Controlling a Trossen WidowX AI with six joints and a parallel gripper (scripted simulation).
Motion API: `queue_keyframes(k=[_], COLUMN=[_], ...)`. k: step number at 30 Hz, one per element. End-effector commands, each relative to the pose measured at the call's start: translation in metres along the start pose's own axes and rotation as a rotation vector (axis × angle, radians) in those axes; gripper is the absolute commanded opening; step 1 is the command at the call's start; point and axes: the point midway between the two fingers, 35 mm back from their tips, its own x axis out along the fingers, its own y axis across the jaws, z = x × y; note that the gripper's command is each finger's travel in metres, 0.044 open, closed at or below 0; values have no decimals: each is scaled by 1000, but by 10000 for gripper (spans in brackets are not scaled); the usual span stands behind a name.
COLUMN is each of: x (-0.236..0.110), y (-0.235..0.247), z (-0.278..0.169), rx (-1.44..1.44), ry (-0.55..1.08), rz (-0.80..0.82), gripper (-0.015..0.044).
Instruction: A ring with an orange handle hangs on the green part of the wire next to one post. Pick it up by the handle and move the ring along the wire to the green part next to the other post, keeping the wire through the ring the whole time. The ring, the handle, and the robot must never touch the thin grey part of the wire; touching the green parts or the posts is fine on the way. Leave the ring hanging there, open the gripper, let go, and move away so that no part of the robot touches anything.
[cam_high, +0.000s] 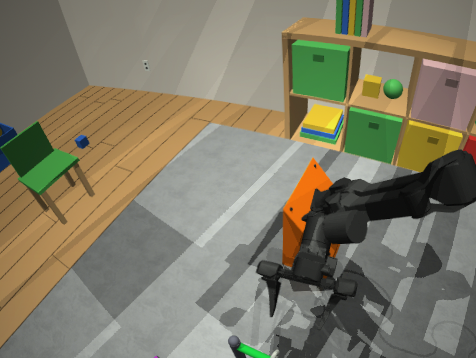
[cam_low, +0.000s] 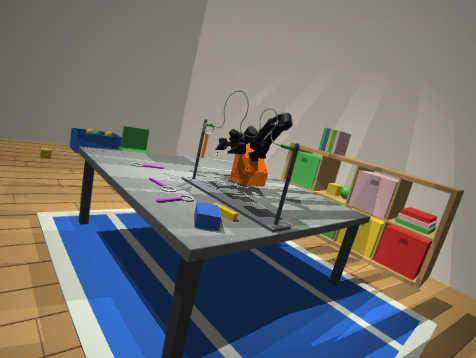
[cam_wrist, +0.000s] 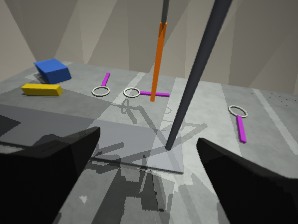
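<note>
Spread wide, the gripper (cam_high: 299, 305) holds nothing; its two dark fingers fill the lower corners of the wrist view with a broad gap between them. Ahead of that gap the orange handle (cam_wrist: 157, 62) hangs straight down, free of the fingers, just beside the dark post (cam_wrist: 197, 72) that slants up from its base plate on the table (cam_wrist: 210, 107). In the exterior view the handle (cam_low: 204, 142) hangs from the green part of the wire (cam_low: 210, 124) at the top of the far post (cam_low: 200, 150), with the ring (cam_low: 209, 129) at its upper end; the black arm (cam_low: 260, 132) reaches toward it from the orange base (cam_low: 247, 170), the gripper (cam_low: 223, 144) near the handle but apart from it. The thin grey wire (cam_low: 235, 102) loops up and over toward the near post (cam_low: 286, 185), which carries its own green part (cam_low: 287, 147).

On the table beyond the handle lie three rings with purple handles (cam_wrist: 241, 127), (cam_wrist: 154, 93), (cam_wrist: 105, 79), a blue block (cam_wrist: 52, 70) and a yellow bar (cam_wrist: 41, 89) just beside it. From the top view, a post knob and green wire end (cam_high: 252, 350) show at the lower edge, below the fingers
</note>
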Motion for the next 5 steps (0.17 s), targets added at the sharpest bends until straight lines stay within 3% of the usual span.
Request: queue_keyframes(k=[1,5], x=[0,0], y=[1,1], z=[-1,-1], rx=[-7,-7], ry=[4,4], rz=[4,4], gripper=[440,440])
